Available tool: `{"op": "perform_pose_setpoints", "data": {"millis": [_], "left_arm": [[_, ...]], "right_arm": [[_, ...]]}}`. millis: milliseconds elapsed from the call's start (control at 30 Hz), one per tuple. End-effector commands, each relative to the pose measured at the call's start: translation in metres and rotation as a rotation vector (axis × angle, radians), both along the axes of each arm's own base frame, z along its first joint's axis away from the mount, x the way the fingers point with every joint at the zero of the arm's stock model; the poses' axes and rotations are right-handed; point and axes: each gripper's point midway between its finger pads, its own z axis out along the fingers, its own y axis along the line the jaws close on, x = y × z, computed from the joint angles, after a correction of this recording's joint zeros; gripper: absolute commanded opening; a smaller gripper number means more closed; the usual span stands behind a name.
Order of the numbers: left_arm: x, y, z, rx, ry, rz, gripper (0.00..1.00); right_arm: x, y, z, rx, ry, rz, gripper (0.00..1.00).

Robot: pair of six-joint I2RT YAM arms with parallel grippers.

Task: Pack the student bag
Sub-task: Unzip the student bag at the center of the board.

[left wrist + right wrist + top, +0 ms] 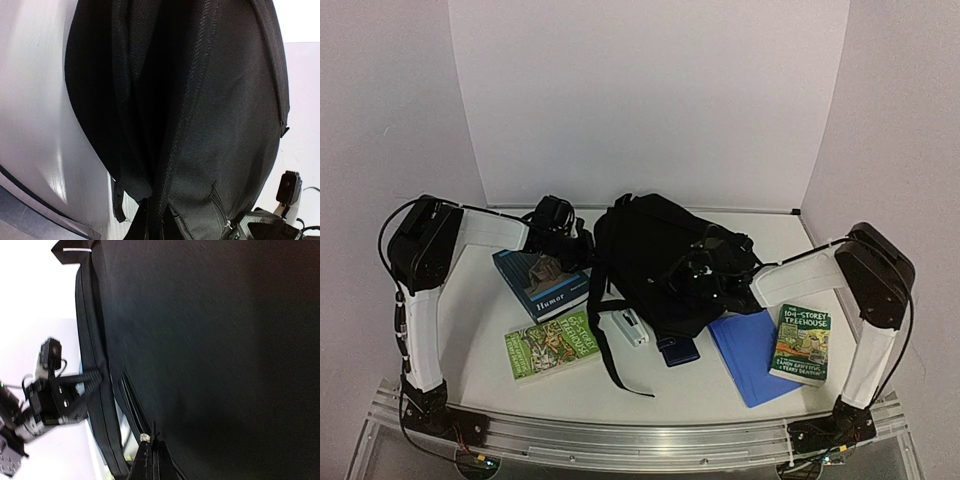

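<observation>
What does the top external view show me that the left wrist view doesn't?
Only top external: the Humor book, green book, 104-Storey Treehouse book, blue folder, a white item, and the left gripper at the left edge of the student bag. Only left wrist: the fabric's weave, a stitched seam and a hanging tab up close. Both: the student bag and the right gripper on it.

We see the black backpack [225, 125] filling most of the frame, its ribbed seam [186, 125] running down to bunch at bottom centre. A short strap end [119, 202] hangs over the white table [35, 125], and a zip [220, 202] shows lower right.
</observation>
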Motion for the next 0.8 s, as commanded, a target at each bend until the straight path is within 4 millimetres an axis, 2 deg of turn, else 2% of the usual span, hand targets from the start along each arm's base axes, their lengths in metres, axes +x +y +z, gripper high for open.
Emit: {"op": "perform_pose_setpoints", "data": {"millis": [0, 333, 567, 667, 767], "left_arm": [[0.023, 0.01, 0.006, 0.009, -0.034, 0.054, 0.0], [0.028, 0.01, 0.002, 0.007, -0.031, 0.054, 0.0], [0.029, 0.01, 0.001, 0.007, -0.032, 0.053, 0.0], [0.029, 0.013, 0.011, 0.035, -0.058, 0.045, 0.01], [0.03, 0.02, 0.033, 0.082, -0.115, 0.037, 0.15]], "right_arm": [[-0.022, -0.017, 0.003, -0.079, -0.01, -0.004, 0.0], [-0.077, -0.042, -0.001, -0.216, 0.015, -0.015, 0.0], [-0.098, -0.048, -0.016, -0.289, 0.037, -0.019, 0.0], [-0.101, -0.046, -0.015, -0.293, 0.033, -0.013, 0.0], [-0.1, -0.043, -0.005, -0.293, 0.004, -0.003, 0.01]]}}
